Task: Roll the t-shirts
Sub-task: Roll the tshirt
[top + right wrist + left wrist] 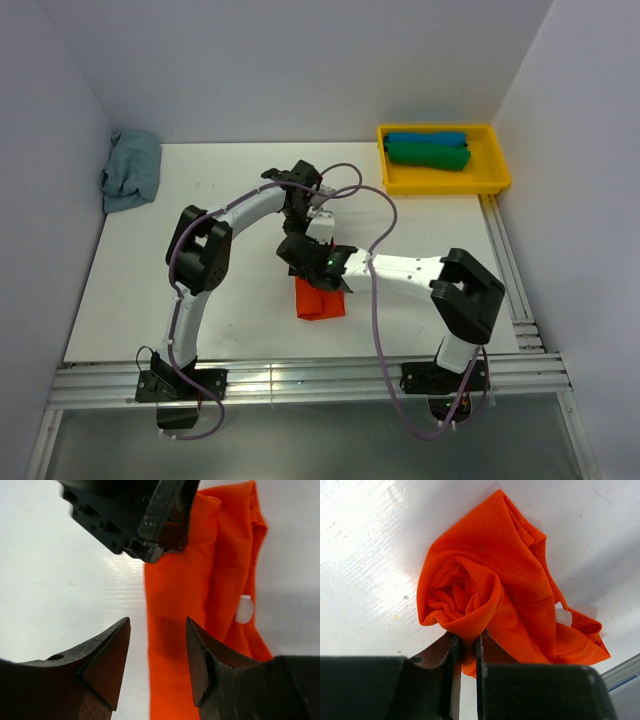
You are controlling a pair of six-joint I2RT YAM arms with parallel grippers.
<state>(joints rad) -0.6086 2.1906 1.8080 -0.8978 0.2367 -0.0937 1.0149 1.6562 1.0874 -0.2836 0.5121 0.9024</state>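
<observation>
A robotics lab cell: a white table boxed in by plain pale walls (on three sides), with the left arm and right arm bolted to aluminium rails along its near edge.

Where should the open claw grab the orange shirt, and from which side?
Probably the long flat edge of the orange t-shirt, coming down at a slant from above. That edge lies flat under the right claw, between its open jaws. The left claw pinches the rolled end, so grip away from it.
</observation>
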